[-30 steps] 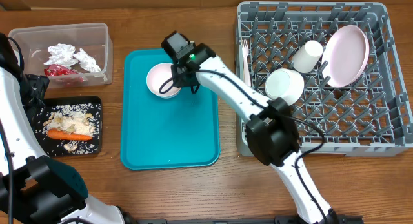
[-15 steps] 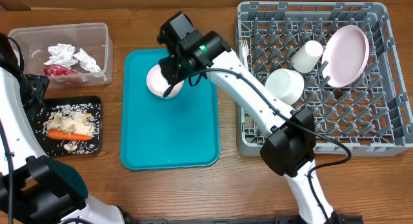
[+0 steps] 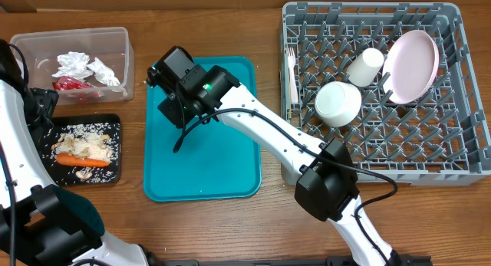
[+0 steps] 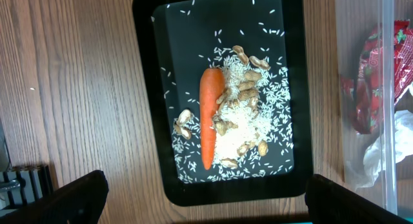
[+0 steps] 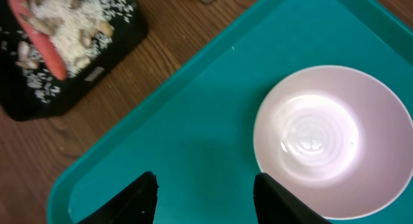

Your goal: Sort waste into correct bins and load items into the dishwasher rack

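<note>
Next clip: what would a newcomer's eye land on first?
The grey rack at the right, holding a pink plate, white cup and white bowl. Then the right arm reaching over the teal tray, where a second bowl sits, and the orange carrot on the black tray at the left.

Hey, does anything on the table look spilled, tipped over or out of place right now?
Nothing looks spilled or broken. The rice is scattered loosely but seems to stay inside the black tray. One bowl sits upright on the teal tray, not yet in the rack.
</note>
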Controlling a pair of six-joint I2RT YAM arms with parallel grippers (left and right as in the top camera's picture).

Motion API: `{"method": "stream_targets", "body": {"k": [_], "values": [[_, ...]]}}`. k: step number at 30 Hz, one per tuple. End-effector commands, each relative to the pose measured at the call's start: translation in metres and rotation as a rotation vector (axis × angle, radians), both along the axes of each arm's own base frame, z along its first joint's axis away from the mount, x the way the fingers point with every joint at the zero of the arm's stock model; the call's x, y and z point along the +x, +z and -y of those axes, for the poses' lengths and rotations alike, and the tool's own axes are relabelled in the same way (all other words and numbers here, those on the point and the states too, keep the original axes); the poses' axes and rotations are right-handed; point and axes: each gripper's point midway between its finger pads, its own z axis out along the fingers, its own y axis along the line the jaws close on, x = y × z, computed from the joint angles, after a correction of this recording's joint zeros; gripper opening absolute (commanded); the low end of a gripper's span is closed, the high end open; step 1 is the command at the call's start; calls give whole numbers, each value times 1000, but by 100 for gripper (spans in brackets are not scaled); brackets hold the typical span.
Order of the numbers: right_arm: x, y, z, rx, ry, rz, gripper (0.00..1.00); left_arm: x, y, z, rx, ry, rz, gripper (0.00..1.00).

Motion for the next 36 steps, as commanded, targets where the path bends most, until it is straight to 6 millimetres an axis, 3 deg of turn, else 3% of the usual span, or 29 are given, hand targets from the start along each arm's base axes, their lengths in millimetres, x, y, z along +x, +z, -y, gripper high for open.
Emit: {"method": "stream_targets", "body": {"k": [1,12,20,25,36], "values": [[10,-34,7,-61,-18,-12,52,-1,4,2,6,16,18,100],[20,-73,8,-100,-34,-23,51,-1,4,2,6,16,18,100],[22,-86,10,-124,-42,-24,46,-1,5,2,6,16,18,100],[20,-110,14,-165,-45,-46,45,-1,4,2,6,16,18,100],[23,-110,17,-177,-63,-35,41,-1,4,2,6,16,18,100]]}}
